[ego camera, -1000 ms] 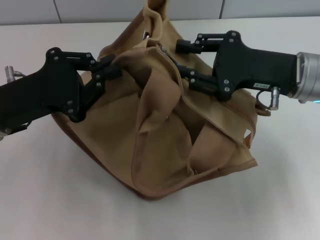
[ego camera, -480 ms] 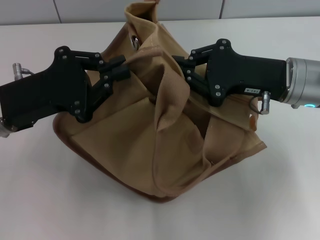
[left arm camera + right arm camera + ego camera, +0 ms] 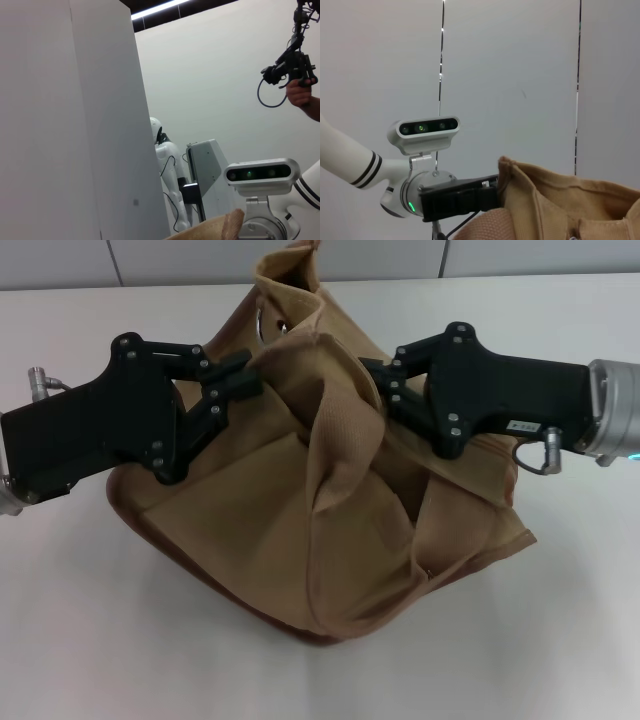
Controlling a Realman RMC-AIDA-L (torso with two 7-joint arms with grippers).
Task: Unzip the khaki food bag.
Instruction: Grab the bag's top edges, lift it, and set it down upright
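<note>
On the white table (image 3: 80,640), the bag (image 3: 300,540) sits slumped. Left gripper (image 3: 245,380) pinches fabric at 10 o'clock, right gripper (image 3: 375,380) is closing near 2. Keep your pull level along the zip.

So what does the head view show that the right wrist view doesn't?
Only the head view shows the right claw, at the bag's right upper edge, the table and the metal ring near the bag's top. Only the right wrist view shows the left arm's wrist camera and the wall behind it. Both show the khaki bag and the left claw, which grips fabric on the bag's left side.
</note>
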